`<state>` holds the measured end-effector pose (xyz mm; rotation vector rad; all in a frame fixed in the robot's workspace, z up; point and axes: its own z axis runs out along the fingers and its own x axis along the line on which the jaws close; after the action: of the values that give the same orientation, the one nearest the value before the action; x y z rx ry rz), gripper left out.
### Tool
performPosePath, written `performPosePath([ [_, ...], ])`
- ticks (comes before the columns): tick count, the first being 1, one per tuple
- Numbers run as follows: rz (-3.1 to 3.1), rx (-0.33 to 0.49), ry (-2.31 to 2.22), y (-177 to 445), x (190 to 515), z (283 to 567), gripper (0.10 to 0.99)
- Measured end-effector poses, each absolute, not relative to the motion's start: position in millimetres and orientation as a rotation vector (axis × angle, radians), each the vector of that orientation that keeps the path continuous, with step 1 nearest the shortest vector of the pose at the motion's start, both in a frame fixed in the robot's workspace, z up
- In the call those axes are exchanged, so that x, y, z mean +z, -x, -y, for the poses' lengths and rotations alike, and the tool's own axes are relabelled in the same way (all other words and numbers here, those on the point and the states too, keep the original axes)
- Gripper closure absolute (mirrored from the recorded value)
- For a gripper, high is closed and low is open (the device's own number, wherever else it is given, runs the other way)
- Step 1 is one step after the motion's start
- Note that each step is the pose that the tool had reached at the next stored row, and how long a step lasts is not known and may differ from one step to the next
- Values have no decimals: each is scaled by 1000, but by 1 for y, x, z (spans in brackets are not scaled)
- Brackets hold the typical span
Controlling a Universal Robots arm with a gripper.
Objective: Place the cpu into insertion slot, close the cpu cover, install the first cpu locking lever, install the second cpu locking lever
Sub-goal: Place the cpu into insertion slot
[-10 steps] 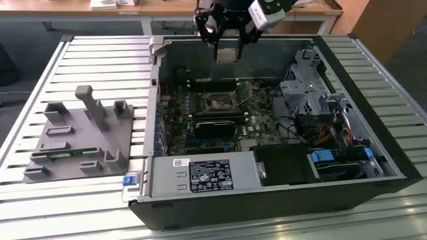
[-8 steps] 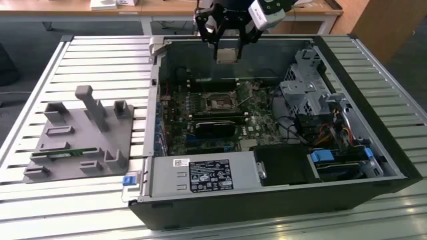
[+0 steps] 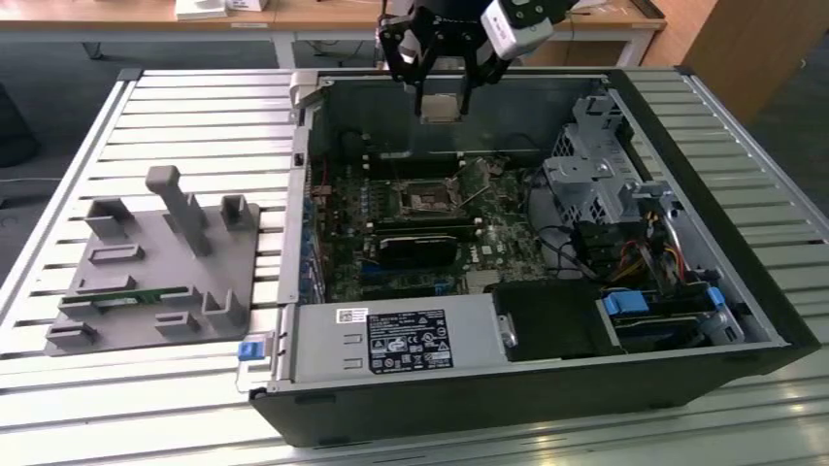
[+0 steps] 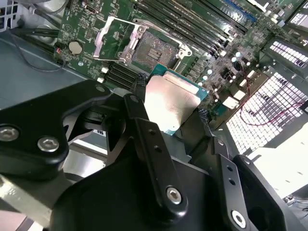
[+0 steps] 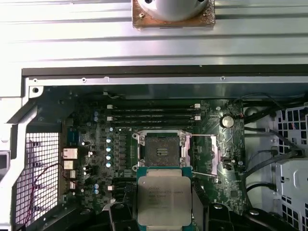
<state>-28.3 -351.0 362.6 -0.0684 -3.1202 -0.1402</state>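
The claw [image 4: 171, 98] is shut on the cpu [image 4: 173, 103]. Its two black fingers [image 4: 144, 130] pinch the chip by two opposite edges. I think it holds it that way so the shiny top and the underside stay free and nothing gets squashed. The cpu hangs in the air over the open computer, not touching anything.

Past the chip, in the first wrist view, is the slot [image 5: 161, 149], a dark square with a silver rim on the green board [image 5: 96, 144]. It has no chip in it. The cover [image 5: 204, 154] is swung open to one side, likely so the chip can go straight in. The cpu is near the slot but well above it, so the first step is not done yet.

The computer case [image 3: 388, 408] lies on its side with the side panel off, so the board faces up toward the arm.

The case sits on a table [image 3: 194, 126] made of long metal slats. At the exterior view's left is a grey holder [image 3: 143, 262] with pegs and a thin green strip. Far behind is a wooden desk [image 3: 324, 15] and a grey floor.
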Motion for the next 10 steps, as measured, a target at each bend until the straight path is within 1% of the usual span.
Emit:
performPosePath([
  [10, 3115, -142, 274, 28, 362, 351, 545],
])
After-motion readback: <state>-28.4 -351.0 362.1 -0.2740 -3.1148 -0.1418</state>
